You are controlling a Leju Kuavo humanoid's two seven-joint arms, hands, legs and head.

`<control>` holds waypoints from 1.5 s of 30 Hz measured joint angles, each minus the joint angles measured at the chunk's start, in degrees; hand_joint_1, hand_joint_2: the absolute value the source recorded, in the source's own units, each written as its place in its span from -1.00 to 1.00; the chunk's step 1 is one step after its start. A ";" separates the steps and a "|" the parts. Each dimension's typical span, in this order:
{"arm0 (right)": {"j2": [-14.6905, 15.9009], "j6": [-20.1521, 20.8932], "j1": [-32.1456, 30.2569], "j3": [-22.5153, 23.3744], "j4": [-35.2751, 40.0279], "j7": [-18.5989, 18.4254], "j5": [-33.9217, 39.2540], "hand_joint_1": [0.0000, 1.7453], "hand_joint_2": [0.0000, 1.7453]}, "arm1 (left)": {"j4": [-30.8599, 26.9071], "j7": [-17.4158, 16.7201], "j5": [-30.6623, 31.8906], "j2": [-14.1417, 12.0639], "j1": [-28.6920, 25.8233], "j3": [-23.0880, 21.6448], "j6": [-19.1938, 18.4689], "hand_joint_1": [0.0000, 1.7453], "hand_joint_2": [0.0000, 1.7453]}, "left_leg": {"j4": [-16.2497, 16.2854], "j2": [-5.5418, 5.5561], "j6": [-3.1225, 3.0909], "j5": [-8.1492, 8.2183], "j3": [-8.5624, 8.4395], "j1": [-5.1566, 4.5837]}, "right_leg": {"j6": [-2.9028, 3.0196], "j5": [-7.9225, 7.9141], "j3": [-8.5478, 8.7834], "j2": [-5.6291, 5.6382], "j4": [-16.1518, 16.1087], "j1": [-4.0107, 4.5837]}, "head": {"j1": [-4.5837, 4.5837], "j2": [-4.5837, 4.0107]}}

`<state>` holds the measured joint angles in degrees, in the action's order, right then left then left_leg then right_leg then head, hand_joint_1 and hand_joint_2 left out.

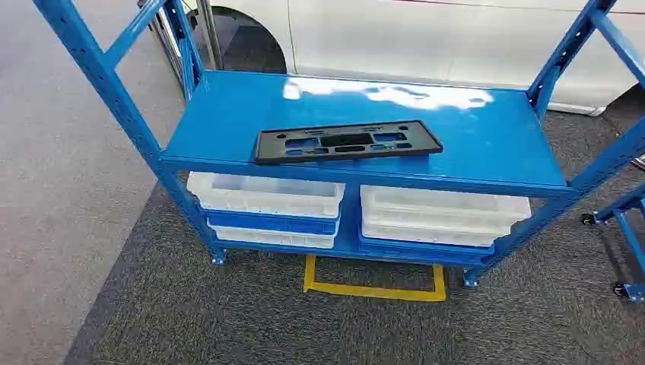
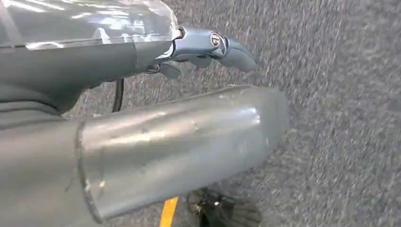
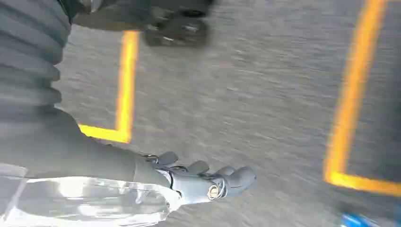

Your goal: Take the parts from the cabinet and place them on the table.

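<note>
Right now both arms hang by the robot's sides, wrist views looking down at grey carpet. The left hand point(image 2: 208, 47) holds nothing, its fingers loosely curved and apart; the right hand point(image 3: 208, 182) is likewise bare, fingers slightly spread. Just ahead on the floor lies one yellow tape outline point(image 1: 374, 280), at the foot of the blue cabinet point(image 1: 144, 129).

The step in hand looks like the approach, so the sensible course is to stop square to the rack at that tape mark, then raise both hands to the shelf edge. One black plastic part point(image 1: 347, 141), a flat long panel with cut-outs, lies on the upper shelf near its front edge, roughly centred. Being thin and wide, it will probably want a hand at each end, fingers slid under the front lip, lifted level so it does not scrape or tip.

Below it sit two stacks of white trays point(image 1: 266, 195), side by side on the lower shelf. Beyond stands one white car point(image 1: 426, 34).
</note>
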<state>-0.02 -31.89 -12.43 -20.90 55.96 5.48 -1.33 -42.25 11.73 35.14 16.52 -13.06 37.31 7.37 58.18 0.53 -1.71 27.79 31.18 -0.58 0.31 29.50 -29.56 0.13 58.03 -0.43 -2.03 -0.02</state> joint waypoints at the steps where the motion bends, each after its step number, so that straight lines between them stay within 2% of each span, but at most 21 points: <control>1: 0.22 0.44 0.06 0.20 1.68 0.27 -0.62 -1.00 1.00 | -0.27 0.38 0.38 0.09 -0.03 0.53 0.07 -1.00 -1.00 | 0.00 0.00 0.00 0.00 0.00 0.00 | 0.00 0.00 0.01 0.00 0.00 0.00 | 0.02 0.00; 8: 2.41 4.79 0.47 0.50 15.52 2.43 -4.90 -1.00 1.00 | -2.52 3.00 2.36 0.92 -0.68 3.48 -0.37 -1.00 -1.00 | 0.02 0.00 -0.01 -0.01 -0.04 0.00 | -0.01 -0.01 0.09 0.00 0.00 0.00 | 0.02 0.00; 16: 5.71 10.83 0.83 -0.85 31.12 4.86 -8.40 -1.00 1.00 | -4.92 5.27 3.98 1.64 -2.00 5.34 -3.10 -1.00 -1.00 | 0.12 0.00 -0.03 0.01 0.01 -0.15 | -0.22 -0.10 0.10 0.00 -0.07 -0.34 | 0.02 0.02; 17: 6.10 11.63 0.90 -1.24 33.22 5.03 -8.85 -1.00 -1.00 | -5.22 5.51 4.09 1.75 -2.17 5.51 -3.52 -1.00 -1.00 | 0.14 0.00 -0.10 0.05 0.02 -0.20 | -0.30 -0.10 0.10 0.00 -0.08 -0.39 | 0.02 0.00; 23: 7.80 14.47 1.27 -2.80 42.00 5.40 -10.69 -1.00 -1.00 | -6.65 6.32 4.35 2.12 -3.14 6.08 -5.09 -1.00 -1.00 | 0.44 0.03 -0.79 0.25 0.08 -0.55 | -1.18 -0.08 0.21 0.00 -0.25 -0.64 | 0.02 0.00; 26: 9.43 15.17 0.82 -2.97 46.86 4.79 -11.55 -1.00 -1.00 | -7.87 6.32 4.05 2.62 -4.04 5.99 -5.42 -1.00 -1.00 | -0.72 0.08 -1.86 -0.42 -0.52 -0.03 | -1.84 0.41 0.37 -0.10 0.25 -0.77 | 0.00 0.02; 27: 10.08 15.63 1.08 -3.19 48.61 4.77 -12.00 -1.00 -1.00 | -8.40 6.36 3.98 2.73 -4.43 5.99 -5.68 -1.00 -1.00 | -0.93 0.18 -2.04 -0.51 -0.67 -0.07 | -1.79 1.91 -0.51 -0.11 2.21 -0.63 | 0.04 0.00; 30: 12.19 17.64 1.01 -4.15 52.94 4.42 -13.27 -1.00 -1.00 | -9.97 6.34 3.89 3.02 -5.24 5.95 -6.58 -1.00 -1.00 | -0.90 0.51 -2.20 -0.47 -0.59 -0.23 | -1.81 8.09 -6.98 -0.10 15.19 -0.58 | 0.04 0.00; 31: 12.40 17.95 0.97 -4.33 53.52 4.44 -13.53 -1.00 -1.00 | -10.12 6.34 3.87 3.06 -5.35 5.97 -6.75 -1.00 -1.00 | -0.89 0.87 -2.20 -0.46 -0.61 -0.27 | -1.77 8.19 -8.35 -0.10 17.53 -0.55 | 0.02 0.00; 32: 12.39 17.97 1.04 -4.33 53.54 4.44 -13.60 -1.00 -1.00 | -10.12 6.30 3.89 3.06 -5.37 5.99 -6.78 -1.00 -1.00 | -0.89 1.35 -2.19 -0.45 -0.73 -0.29 | -1.64 6.89 -8.44 -0.09 17.15 -0.48 | 0.04 0.00; 33: 12.61 18.17 0.85 -4.33 54.07 4.35 -13.64 -1.00 -1.00 | -10.43 6.30 3.92 3.06 -5.54 5.97 -6.95 -1.00 -1.00 | -0.82 2.10 -2.16 -0.38 -0.85 -0.35 | -1.33 4.25 -7.26 -0.04 13.94 -0.38 | 0.04 0.00; 34: 13.05 18.78 0.63 -4.50 55.67 4.37 -13.86 -1.00 -1.00 | -11.20 6.30 3.94 3.26 -5.87 5.93 -7.21 -1.00 -1.00 | -0.74 2.79 -2.08 -0.26 -1.05 -0.49 | -0.84 1.18 -5.08 0.37 8.96 -0.24 | 0.04 0.00; 35: 13.62 19.31 0.67 -4.74 57.26 4.40 -14.13 -1.00 -1.00 | -11.85 6.23 3.96 3.46 -6.18 5.91 -7.56 -1.00 -1.00 | -0.70 3.35 -2.03 -0.17 -1.27 -0.64 | -0.24 -1.39 -2.88 1.42 3.88 -0.13 | 0.02 0.00; 36: 14.19 19.96 0.81 -4.96 58.57 4.40 -14.34 -1.00 -1.00 | -12.33 6.14 4.03 3.78 -6.46 5.86 -7.98 -1.00 -1.00 | -0.68 3.73 -1.95 -0.09 -0.90 -0.39 | 0.66 -1.39 -1.55 4.15 1.24 -0.12 | -0.02 0.00; 37: 14.47 20.55 0.58 -5.05 59.40 4.29 -14.56 -1.00 -1.00 | -12.68 6.04 4.13 3.85 -6.45 5.82 -8.39 -1.00 -1.00 | -0.34 4.25 -1.63 0.02 -0.96 -0.54 | 0.80 -1.55 -1.53 4.50 0.21 -0.06 | -0.13 0.00; 39: 14.56 20.68 0.55 -5.09 59.99 4.16 -14.74 -1.00 -1.00 | -13.01 5.88 4.35 3.87 -6.68 5.82 -8.68 -1.00 -1.00 | -0.62 5.26 -0.84 -0.22 -0.55 0.20 | 0.88 -1.40 -1.40 3.44 0.07 0.48 | 0.02 0.00; 40: 14.73 20.60 0.38 -5.09 60.72 3.98 -14.71 -1.00 -1.00 | -13.42 5.86 4.44 4.00 -6.94 5.80 -9.00 -1.00 -1.00 | -0.94 5.70 -0.56 -0.34 -0.53 0.08 | 0.98 -1.55 -1.22 3.01 -0.47 0.37 | 0.00 0.00; 41: 14.73 20.39 0.19 -5.09 61.67 3.92 -14.71 -1.00 -1.00 | -14.19 5.79 4.57 3.98 -7.34 5.80 -9.31 -1.00 -1.00 | -0.72 5.25 -0.41 0.04 -0.77 -0.30 | 0.61 -2.11 -0.46 2.34 -1.83 -0.70 | 0.02 0.02; 42: 14.76 20.14 0.07 -5.11 62.41 3.90 -14.74 -1.00 -1.00 | -14.60 5.80 4.66 4.11 -7.61 5.77 -9.48 -1.00 -1.00 | 0.49 2.83 0.12 1.06 -0.46 -0.41 | 0.72 -2.15 0.20 2.03 -2.49 -0.72 | -0.22 0.00; 43: 14.75 19.50 -0.13 -5.09 62.89 3.76 -14.97 -1.00 -1.00 | -14.75 5.66 4.99 4.13 -7.59 5.77 -9.64 -1.00 -1.00 | 3.86 1.36 0.63 3.22 1.20 -0.09 | 0.80 -2.18 0.56 1.52 -2.66 -0.84 | -0.37 0.00; 45: 14.76 18.91 -0.61 -5.09 63.22 3.57 -15.52 -1.00 -1.00 | -15.34 5.62 5.07 4.11 -7.59 5.75 -9.84 -1.00 -1.00 | 12.81 0.33 1.71 7.13 5.90 0.77 | 0.79 -1.88 0.69 0.56 -2.57 -0.91 | -0.35 0.00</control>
<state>14.73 -12.98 -13.04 -25.99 119.18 9.05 -16.85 -57.59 17.35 40.22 20.63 -20.66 43.06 -2.47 71.00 0.86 -0.01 34.92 37.08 0.19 1.10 27.62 -28.87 0.69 55.46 -1.34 -2.38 -0.02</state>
